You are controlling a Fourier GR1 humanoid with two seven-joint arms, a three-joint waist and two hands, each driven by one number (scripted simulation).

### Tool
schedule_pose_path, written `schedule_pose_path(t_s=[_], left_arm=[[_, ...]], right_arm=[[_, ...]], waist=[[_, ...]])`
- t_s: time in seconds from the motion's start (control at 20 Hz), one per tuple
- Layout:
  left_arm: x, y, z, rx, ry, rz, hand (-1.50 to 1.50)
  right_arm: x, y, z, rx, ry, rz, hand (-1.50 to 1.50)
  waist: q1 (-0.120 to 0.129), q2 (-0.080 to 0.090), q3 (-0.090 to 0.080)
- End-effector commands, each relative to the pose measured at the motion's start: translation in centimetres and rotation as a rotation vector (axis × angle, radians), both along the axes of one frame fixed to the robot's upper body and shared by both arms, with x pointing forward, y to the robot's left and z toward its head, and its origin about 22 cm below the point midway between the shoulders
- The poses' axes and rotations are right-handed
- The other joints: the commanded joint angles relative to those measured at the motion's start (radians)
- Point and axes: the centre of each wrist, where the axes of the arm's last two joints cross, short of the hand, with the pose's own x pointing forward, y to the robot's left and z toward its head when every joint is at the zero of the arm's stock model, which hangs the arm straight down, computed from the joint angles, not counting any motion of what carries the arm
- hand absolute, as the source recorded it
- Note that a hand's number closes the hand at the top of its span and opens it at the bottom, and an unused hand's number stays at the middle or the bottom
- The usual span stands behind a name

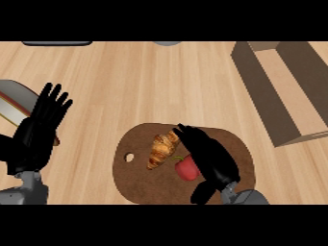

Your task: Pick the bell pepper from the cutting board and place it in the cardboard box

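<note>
red bell pepper [185, 168] lies touching the right hand's [210, 156] palm side.

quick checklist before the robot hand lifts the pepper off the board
1. Bell pepper on the cutting board: ok, red, beside the right robot hand.
2. Fingers closed round the pepper: cannot tell; the hand lies over it, fingers look extended.
3. Croissant out of the way: not ok, it lies right next to the pepper and the fingers.
4. Cardboard box open on top: ok, at the upper right.
5. Path from board to box: ok, bare counter between them.
6. Left robot hand clear: ok, open, resting at the left.
</note>
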Motion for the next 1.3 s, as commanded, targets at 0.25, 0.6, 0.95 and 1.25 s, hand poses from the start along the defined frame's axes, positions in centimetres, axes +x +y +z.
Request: schedule_pose_path(t_s=[0.25,0.6,0.95,1.25], left_arm=[[2.9,-0.2,-0.8,0.0,0.008,0.013,0.0],[0.5,-0.5,-1.2,0.012,0.01,-0.007,0.0],[1.7,-1.4,-0.8,0.009,0.001,-0.034,0.0],[1.6,-1.8,0.9,0.01,-0.026,-0.054,0.0]], right_arm=[[-0.3,1.6,-1.1,-0.033,-0.101,0.094,1.5],[0.9,1.8,-0.3,-0.046,-0.189,0.075,1.5],[4.2,6.2,1.7,-0.158,-0.246,-0.109,1.5],[8.9,9.6,3.8,-0.231,-0.323,-0.187,1.5]], waist=[[-0.005,0.002,0.0],[0.0,0.001,0.0],[0.026,0.007,0.0],[0.049,0.008,0.0]])
